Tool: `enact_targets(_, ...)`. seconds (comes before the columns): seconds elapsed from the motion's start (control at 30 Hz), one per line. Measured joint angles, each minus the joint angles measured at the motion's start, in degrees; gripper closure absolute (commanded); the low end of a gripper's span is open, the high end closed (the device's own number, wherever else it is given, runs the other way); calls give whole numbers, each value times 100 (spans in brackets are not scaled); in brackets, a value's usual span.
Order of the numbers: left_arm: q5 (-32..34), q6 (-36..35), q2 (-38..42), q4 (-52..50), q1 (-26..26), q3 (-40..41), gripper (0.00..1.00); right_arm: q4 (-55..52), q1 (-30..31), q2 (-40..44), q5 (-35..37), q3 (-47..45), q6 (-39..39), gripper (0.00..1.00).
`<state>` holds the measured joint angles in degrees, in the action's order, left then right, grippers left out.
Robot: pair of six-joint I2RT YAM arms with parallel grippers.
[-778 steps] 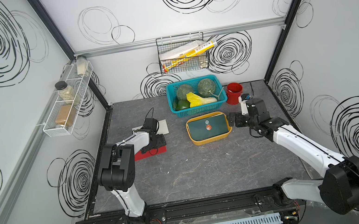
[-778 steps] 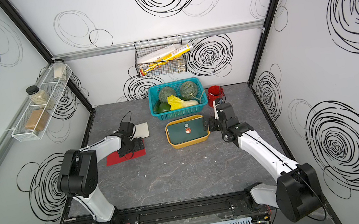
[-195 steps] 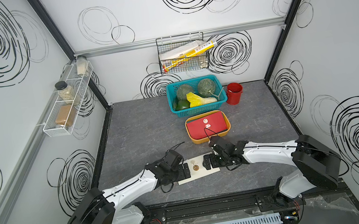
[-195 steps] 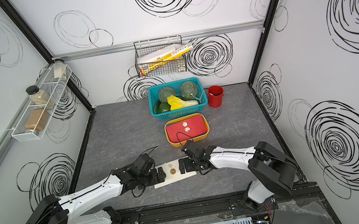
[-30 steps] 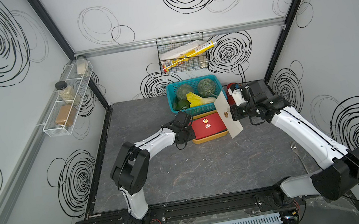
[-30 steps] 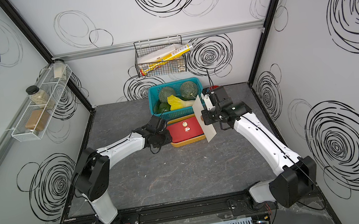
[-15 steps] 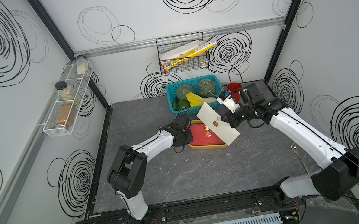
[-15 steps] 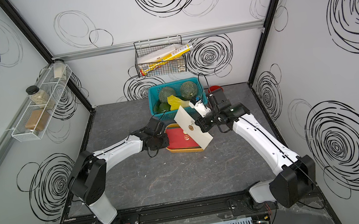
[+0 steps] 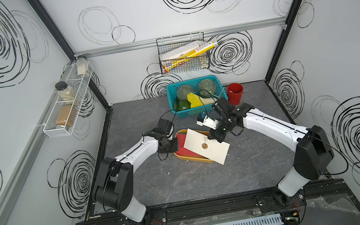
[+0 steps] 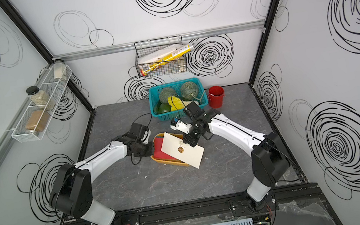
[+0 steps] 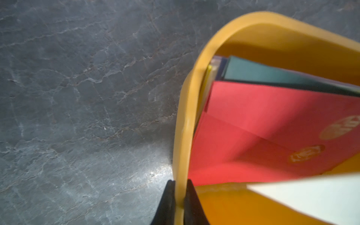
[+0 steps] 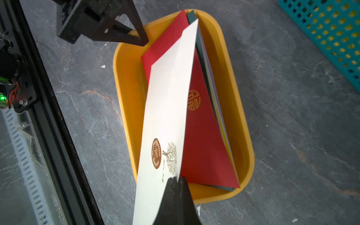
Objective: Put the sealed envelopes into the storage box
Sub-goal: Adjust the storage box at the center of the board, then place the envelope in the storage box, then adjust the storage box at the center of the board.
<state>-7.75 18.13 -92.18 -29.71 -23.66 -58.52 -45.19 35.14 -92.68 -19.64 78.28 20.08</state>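
Right at the front, the black rail [image 9: 201, 208] carries both arm bases, with the grey slate table [image 9: 185, 183] behind it. Mid-table sits the yellow box [image 9: 194, 161], turned a bit crooked. My left gripper [image 11: 179, 183] is clamped tight on its rim near one corner, one finger inside the wall and one outside, clear in the left wrist view. Inside the box there's a stack. The red envelope [image 12: 206, 148] is on top, lying skewed with its gold seal facing up. The dark green envelope [image 11: 272, 76] peeks out right under it, plus thinner coloured edges below that I can't tell apart. My right gripper [image 12: 176, 180] is closed on the long edge of the white envelope [image 12: 167, 107], close to its brown seal. That one is tilted, hanging over the red one, and in both top views its near corner sticks out past the box's near rim. Can't tell if its far end touches the stack. Behind all that, near the back wall, there's the teal basket [image 9: 186, 113] of vegetables with the red bucket [image 9: 235, 93] just beside it, then the wire rack [image 9: 185, 68] up on the wall
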Motion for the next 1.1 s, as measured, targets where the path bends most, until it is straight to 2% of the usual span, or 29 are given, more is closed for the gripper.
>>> enact_targets(0.27, -129, -160, 61, -35, 0, 4, 92, -249, 258, -474, 280, 1126, 168, 100)
enact_targets(0.63, -195, -96, 109, -22, 11, 2, 92, -352, 269, -876, 376, 1003, 195, 100)
enact_targets(0.9, -337, 11, 184, 26, 33, 92, 92, 168, 306, -1126, 474, 664, -24, 100)
enact_targets(1.1, -428, 142, 216, 144, 98, 223, 93, 249, 332, -1161, 546, 658, -68, 84)
